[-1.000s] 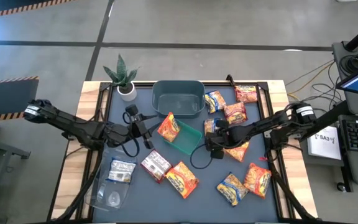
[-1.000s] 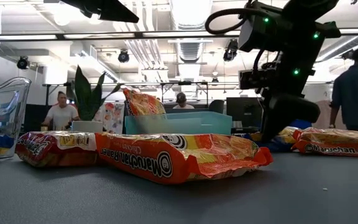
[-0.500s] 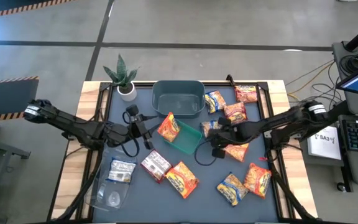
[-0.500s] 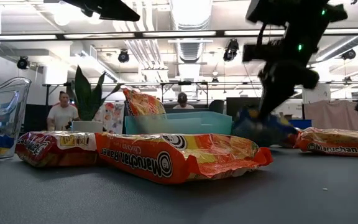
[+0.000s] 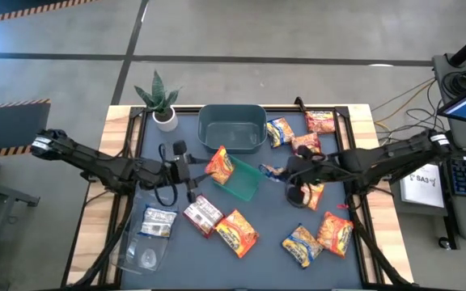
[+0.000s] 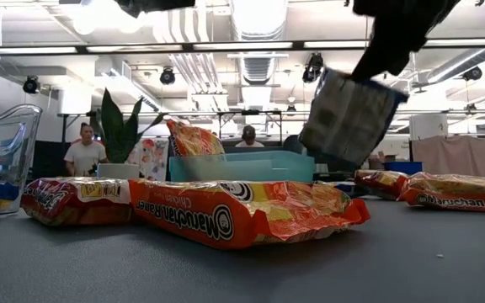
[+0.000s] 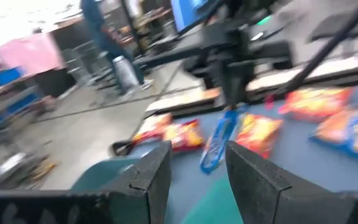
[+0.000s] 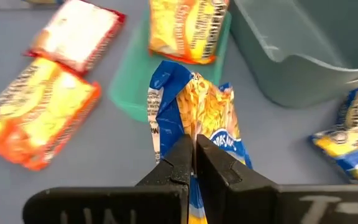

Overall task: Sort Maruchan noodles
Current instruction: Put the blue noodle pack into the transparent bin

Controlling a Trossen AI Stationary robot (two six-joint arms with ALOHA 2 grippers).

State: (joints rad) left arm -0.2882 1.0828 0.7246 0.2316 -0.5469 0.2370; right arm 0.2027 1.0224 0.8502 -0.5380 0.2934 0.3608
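Right gripper (image 8: 194, 155): I am seeing its fingers pinched tight on the edge of a yellow-with-blue packet (image 8: 201, 121), which is hanging clear of the table between the green tray (image 5: 245, 184) and the packets on the right side.
Left gripper (image 7: 194, 165): I am holding it at the left of the green tray with a gap between its fingers and nothing in them.
Done so far: I am judging the sort as barely begun; only one orange packet (image 5: 218, 164) is leaning in the green tray, and the grey-teal tub (image 5: 233, 126) is showing no packet inside.
Left to do: I am counting most of the noodles lying loose on the table (image 5: 176, 238), a cluster near the right arm, two at the front right, and a dark red-with-white packet (image 5: 203, 213) beside an orange one at the front.
High view only: I am getting the whole spread and both containers at once.
Low view only: I am seeing the lifted packet dangling well above the table surface, which the high view cannot confirm.
Right wrist view only: I am reading the grip itself, on the packet's crimped edge.
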